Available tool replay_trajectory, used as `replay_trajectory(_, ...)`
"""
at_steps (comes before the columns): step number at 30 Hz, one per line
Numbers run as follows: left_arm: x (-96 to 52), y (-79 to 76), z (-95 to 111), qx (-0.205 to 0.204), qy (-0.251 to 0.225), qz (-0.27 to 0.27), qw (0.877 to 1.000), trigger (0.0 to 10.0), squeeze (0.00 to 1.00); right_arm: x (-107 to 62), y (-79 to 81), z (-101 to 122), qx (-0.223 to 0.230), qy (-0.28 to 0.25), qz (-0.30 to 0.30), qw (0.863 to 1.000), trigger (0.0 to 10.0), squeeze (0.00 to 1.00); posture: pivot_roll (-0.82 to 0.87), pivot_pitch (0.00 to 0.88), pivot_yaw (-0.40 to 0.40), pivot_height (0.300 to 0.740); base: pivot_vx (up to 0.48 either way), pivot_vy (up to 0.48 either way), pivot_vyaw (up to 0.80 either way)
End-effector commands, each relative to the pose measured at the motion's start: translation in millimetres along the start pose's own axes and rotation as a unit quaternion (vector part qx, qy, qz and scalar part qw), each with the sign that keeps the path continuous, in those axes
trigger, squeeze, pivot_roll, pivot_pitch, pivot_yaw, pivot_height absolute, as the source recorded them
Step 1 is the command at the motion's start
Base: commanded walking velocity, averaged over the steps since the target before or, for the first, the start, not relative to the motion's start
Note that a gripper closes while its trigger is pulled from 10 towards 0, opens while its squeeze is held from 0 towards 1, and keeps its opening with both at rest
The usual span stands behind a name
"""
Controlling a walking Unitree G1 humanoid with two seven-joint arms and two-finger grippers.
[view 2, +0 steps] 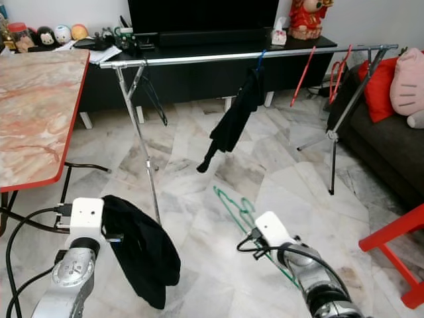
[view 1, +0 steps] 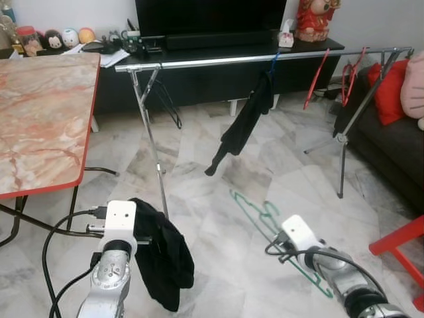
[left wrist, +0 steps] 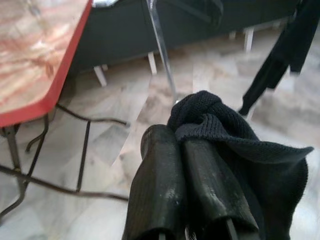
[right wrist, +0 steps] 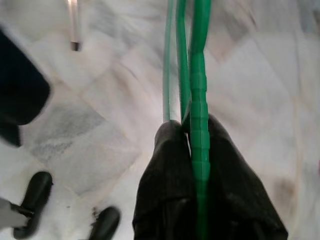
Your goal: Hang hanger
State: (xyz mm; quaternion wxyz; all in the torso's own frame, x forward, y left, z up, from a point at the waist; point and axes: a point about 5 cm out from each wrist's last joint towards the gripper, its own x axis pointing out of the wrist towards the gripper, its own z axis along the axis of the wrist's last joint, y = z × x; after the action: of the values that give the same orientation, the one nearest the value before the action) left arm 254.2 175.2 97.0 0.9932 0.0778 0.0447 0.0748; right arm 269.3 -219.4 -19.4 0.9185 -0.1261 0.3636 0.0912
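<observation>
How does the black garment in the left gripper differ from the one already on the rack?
The held black garment is bunched and droops from the left gripper, with no hanger visible; the hung black garment dangles stretched out from a blue hanger on the rack rail. The held one sits low near the floor; the hung one is higher. Both are black fabric.

Glossy green plastic hanger, matt knitted black cloth, shiny metal rack, polished marble floor

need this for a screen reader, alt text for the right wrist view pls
The right gripper, two black fingers, is shut on a green hanger that runs out ahead over the pale marble floor. A dark garment sits at one edge.
</observation>
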Motion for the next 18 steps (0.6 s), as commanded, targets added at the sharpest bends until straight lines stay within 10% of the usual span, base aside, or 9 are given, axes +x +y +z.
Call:
replay_trajectory(1,0.0,2.2,12.5,-0.018,-0.037,0.006,0.999,10.0,0.00,-1.6,6.4,-23.0,0.047,0.037,-0.018,0.998,10.0,0.00,-0.07,0.000,0.006,0.740,0.000,0.000,0.00)
replay_trajectory(3,-0.1,2.3,12.5,-0.018,-0.038,0.006,0.999,10.0,0.00,-1.5,6.5,-23.0,0.047,0.037,-0.019,0.998,10.0,0.00,-0.07,0.000,0.006,0.740,0.000,0.000,0.00)
replay_trajectory(7,2.0,-1.6,25.6,-0.043,-0.069,0.005,0.997,10.0,0.00,-22.8,22.9,-101.3,0.120,0.169,-0.097,0.973,10.0,0.00,-0.04,0.000,0.010,0.740,0.000,0.000,0.00)
replay_trajectory(18,0.3,-0.8,25.2,-0.054,-0.081,0.004,0.995,10.0,0.00,-19.6,20.0,-92.4,0.126,0.144,-0.077,0.979,10.0,0.00,-0.06,0.000,0.024,0.740,0.000,0.000,0.00)
